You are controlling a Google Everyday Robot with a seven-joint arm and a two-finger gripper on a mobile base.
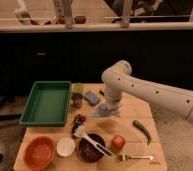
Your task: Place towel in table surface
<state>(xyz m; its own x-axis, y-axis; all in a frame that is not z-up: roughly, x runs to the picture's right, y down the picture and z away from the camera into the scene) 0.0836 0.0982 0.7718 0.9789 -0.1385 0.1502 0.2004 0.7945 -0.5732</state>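
The towel (pixel 107 111), a small floppy grey-blue cloth, hangs just above the middle of the table surface (pixel 132 107), a light tan plank top. My gripper (pixel 111 103) points down from the white arm and is shut on the towel's upper edge. The arm reaches in from the right, with its elbow above the table's back edge. A stiff blue block (pixel 91 97) lies just left of the towel.
A green tray (pixel 46 102) fills the left side, with a can (pixel 76 100) beside it. The front holds an orange bowl (pixel 38 151), a white cup (pixel 65 146), a dark bowl with a brush (pixel 91 149), a red fruit (pixel 118 142), a fork (pixel 135 157) and a green pepper (pixel 142 131).
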